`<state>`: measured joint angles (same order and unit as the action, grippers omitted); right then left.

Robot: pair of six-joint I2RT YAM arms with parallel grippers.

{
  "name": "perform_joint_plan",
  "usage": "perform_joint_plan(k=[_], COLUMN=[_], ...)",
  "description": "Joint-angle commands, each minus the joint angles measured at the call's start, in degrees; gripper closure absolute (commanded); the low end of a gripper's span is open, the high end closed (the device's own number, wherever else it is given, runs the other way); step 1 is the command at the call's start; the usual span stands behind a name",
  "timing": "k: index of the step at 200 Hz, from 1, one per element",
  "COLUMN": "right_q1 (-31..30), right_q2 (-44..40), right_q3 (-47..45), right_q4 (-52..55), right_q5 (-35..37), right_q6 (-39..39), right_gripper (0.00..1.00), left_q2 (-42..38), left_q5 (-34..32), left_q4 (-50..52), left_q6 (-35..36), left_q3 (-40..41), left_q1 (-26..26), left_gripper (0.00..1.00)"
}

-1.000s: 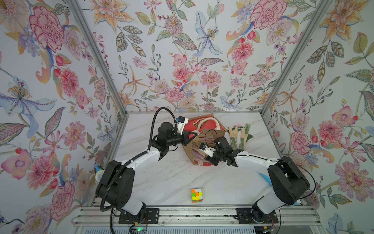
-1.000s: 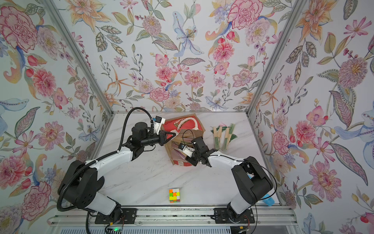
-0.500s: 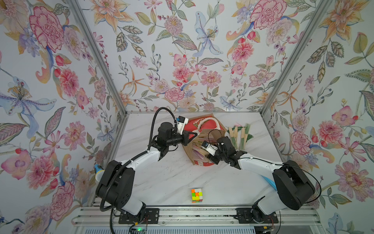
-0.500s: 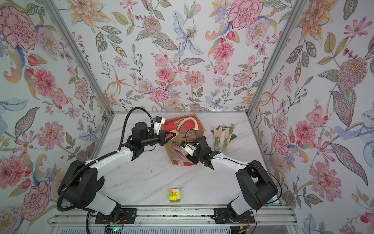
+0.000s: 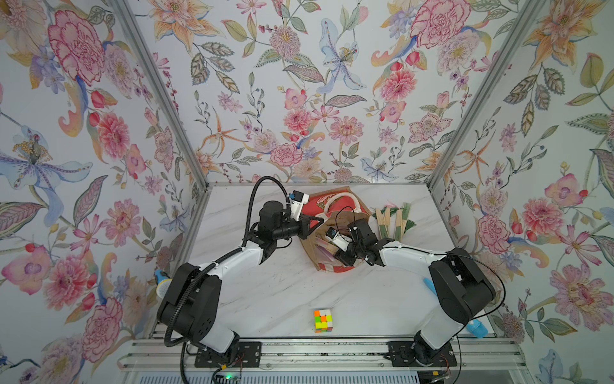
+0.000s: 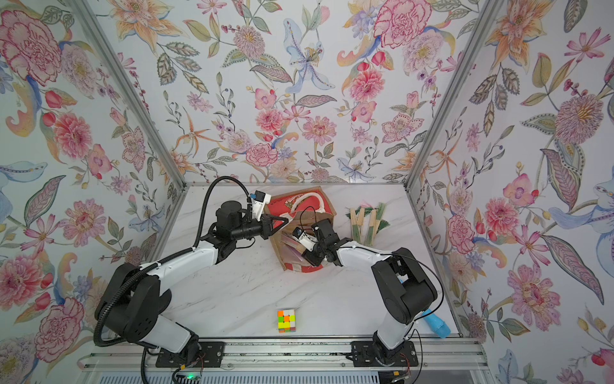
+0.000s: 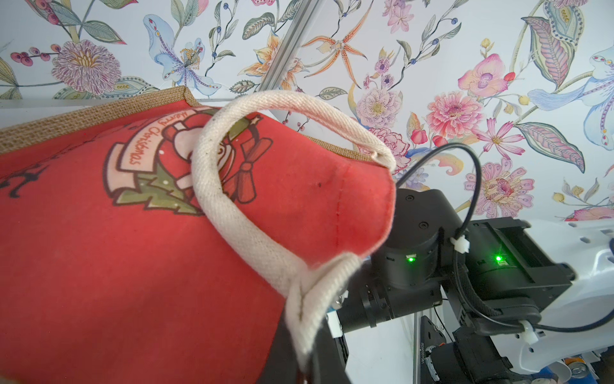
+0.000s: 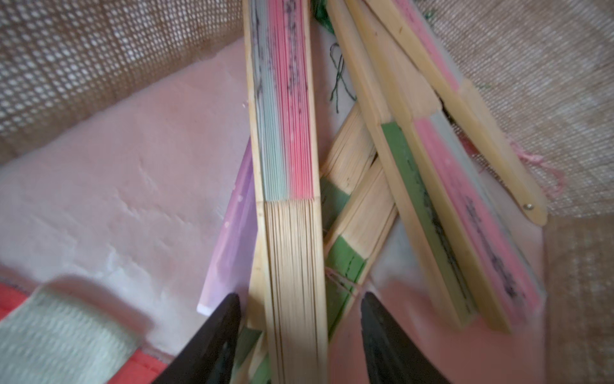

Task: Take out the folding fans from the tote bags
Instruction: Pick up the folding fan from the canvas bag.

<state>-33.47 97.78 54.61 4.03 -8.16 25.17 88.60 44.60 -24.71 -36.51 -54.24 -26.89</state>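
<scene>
**Fans half unpacked:** The left gripper [image 5: 312, 221], jaws together, pinched the rim of the jute tote bag [image 5: 335, 203] at the base of its white rope handle [image 7: 212, 186]. This apparently kept the mouth open as the bag sat near the middle of the tabletop's [image 5: 282, 292] far edge. A banner [image 7: 141, 146] on the bag's red panel [image 7: 99, 266] read "Merry Christmas", the first word partly behind the handle.

Inside the mouth, the right gripper [image 8: 299, 297] stood with jaws apart on either side of a closed pink-and-pale-green folding fan [image 8: 285, 133], not yet clamped on it. That fan lay across a crossed heap of other fans [image 8: 445, 199] on the cream lining [image 8: 116, 183]. Closing there could also catch the stick bundle beneath, or a loose pink thread [image 8: 339, 282], and drag several out askew. A grip so near the fan's end might let it pivot and slip. If the pinch on the rim gave way, the mouth would likely sag onto the arm.

Dark ink marks on the pleats were unreadable. The removed fans [image 5: 393, 221] lay near the far right corner.
</scene>
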Motion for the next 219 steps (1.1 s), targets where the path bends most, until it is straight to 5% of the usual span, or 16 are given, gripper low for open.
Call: perform_joint_plan(k=[1, 77, 219], right_q1=[0.42, 0.86, 0.93], right_q2=[1.44, 0.00, -3.88], right_q3=[1.89, 0.84, -1.35], right_q4=[3.96, 4.94, 4.11], right_q5=[-0.38, -2.39, -5.52], right_q6=[-1.14, -0.40, -1.79], right_gripper=[0.43, 0.64, 0.75], left_q2=[-0.38, -0.32, -0.57], left_q5=[1.11, 0.61, 0.35], left_q4=[0.27, 0.45, 0.36], left_q6=[-1.20, -1.28, -1.25], left_q3=[0.81, 0.98, 1.34], left_q1=[0.44, 0.62, 0.70], left_gripper=[1.00, 1.00, 1.00])
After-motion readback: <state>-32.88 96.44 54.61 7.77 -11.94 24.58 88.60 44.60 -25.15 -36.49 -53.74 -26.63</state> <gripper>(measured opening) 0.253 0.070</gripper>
